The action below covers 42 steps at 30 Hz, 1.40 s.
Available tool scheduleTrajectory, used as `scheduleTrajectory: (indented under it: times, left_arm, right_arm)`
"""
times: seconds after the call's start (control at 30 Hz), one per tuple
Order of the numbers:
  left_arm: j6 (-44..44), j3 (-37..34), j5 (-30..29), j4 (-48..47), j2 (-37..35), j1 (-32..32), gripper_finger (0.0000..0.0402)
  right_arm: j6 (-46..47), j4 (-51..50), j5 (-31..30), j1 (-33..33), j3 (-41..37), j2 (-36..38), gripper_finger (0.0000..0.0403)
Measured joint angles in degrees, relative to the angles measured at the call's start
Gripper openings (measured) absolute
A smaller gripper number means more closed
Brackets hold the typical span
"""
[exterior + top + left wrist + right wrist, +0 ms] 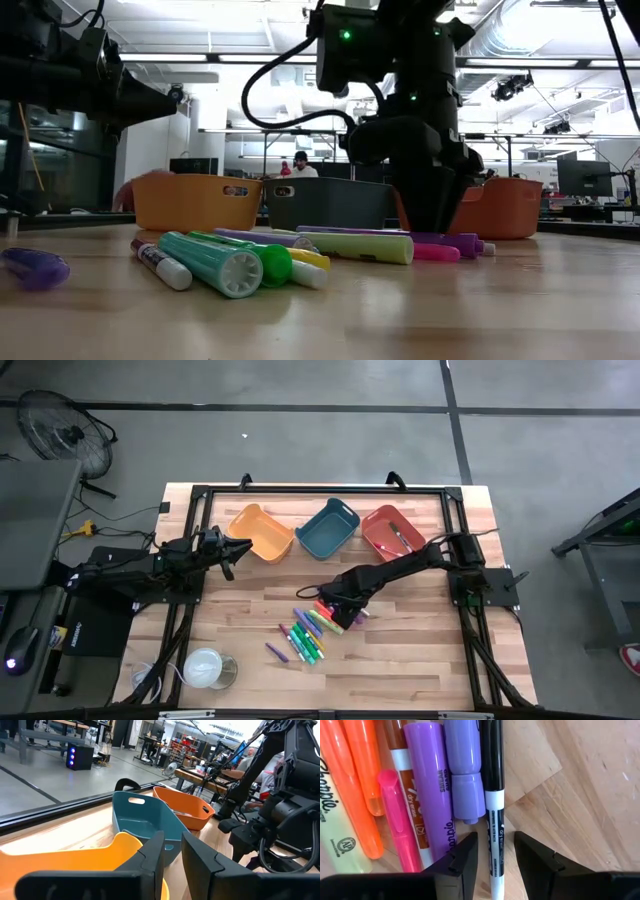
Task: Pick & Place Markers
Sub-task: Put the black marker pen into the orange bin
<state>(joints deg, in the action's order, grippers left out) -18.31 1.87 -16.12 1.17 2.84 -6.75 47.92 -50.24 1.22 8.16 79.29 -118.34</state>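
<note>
- Right claw [495,851] low over markers [312,632] in front of blue bin [327,528], fingers narrowly parted astride a black-and-white marker [492,810].
- Left claw [171,854] beside yellow bin [261,532], narrow, empty.

Overhead and table-level views share the markers [312,630]

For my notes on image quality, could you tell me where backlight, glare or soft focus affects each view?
Low view: bright ceiling lights leave the right gripper a dark silhouette; the purple marker at the edge looks soft. Left wrist view: the left gripper blurs up close; glare on the table. High view: evenly lit.
</note>
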Motion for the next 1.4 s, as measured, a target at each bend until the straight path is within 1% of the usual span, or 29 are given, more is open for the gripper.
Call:
scheduleTrajectory:
  times: [0.17, 0.23, 0.47, 0.53, 1.2, 1.4]
  left_arm:
    - [0.0, 0.0, 0.0, 0.0, 0.0, 0.0, 0.0062]
    - [0.0, 0.0, 0.0, 0.0, 0.0, 0.0, 0.0062]
    - [0.0, 0.0, 0.0, 0.0, 0.0, 0.0, 0.0062]
    - [0.0, 0.0, 0.0, 0.0, 0.0, 0.0, 0.0062]
    - [0.0, 0.0, 0.0, 0.0, 0.0, 0.0, 0.0062]
    - [0.0, 0.0, 0.0, 0.0, 0.0, 0.0, 0.0062]
  right_arm:
    - [-0.3, -0.2, 0.3, -0.8, -0.3, -0.1, 0.0117]
    - [-0.2, 0.5, 1.0, -1.3, -1.1, -0.1, 0.0108]
    - [0.7, 2.6, 2.4, -1.8, -3.7, 0.3, 0.0035]
    - [0.6, 2.4, 2.4, -1.8, -3.7, 0.3, 0.0021]
    - [1.1, 1.0, 2.8, -1.9, -3.7, 0.4, 0.0019]
    - [1.2, -1.2, 2.6, -1.9, -1.6, -0.1, 0.0019]
